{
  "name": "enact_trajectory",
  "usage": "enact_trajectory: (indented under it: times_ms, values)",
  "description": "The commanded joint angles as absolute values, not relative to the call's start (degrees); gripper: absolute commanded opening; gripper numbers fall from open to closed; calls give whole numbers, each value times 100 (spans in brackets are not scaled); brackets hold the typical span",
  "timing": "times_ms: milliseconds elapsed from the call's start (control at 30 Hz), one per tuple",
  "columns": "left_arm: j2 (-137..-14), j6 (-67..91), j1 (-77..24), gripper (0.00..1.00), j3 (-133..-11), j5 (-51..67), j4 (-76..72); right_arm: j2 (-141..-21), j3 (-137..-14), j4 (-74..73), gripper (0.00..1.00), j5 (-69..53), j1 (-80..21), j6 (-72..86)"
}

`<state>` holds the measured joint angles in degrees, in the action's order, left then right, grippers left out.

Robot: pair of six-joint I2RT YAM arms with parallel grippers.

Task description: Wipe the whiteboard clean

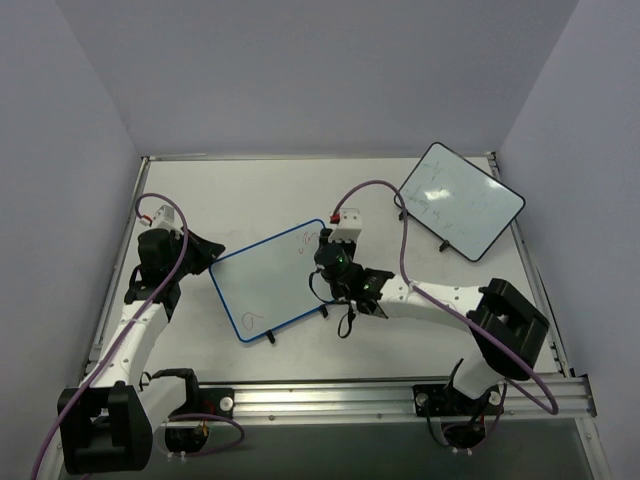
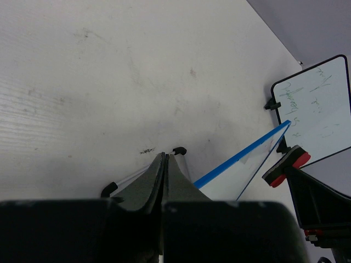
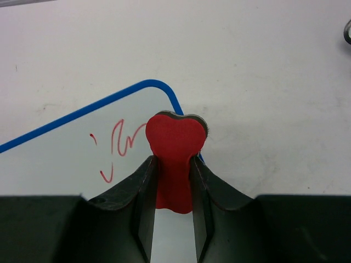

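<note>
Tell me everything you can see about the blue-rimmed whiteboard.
The whiteboard is a white rectangle with a blue rim, rounded corners and small black feet. It lies skewed on the table. Red scribbles sit near its far right corner, another mark near its near left corner. The right gripper holds a red eraser at the scribbled corner. The left gripper, shut, is at its left edge; contact unclear.

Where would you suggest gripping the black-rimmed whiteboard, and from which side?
Probably the near long rim of the black-rimmed whiteboard, between its feet, coming low from the arms' side: the feet seem to lift it off the table.
</note>
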<state>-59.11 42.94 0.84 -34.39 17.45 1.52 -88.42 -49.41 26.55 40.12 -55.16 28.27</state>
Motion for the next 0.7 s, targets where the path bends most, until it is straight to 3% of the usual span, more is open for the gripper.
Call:
enact_trajectory:
  times_ms: [0, 667]
  values:
    - [-5810, 4298, 62, 2, -3401, 1846, -132, -9175, -5509, 2742, 0, 3816, -5432, 2497]
    - [-5757, 4307, 62, 2, -3410, 1942, -228, -8868, -5133, 3015, 0, 2162, -5309, 1784]
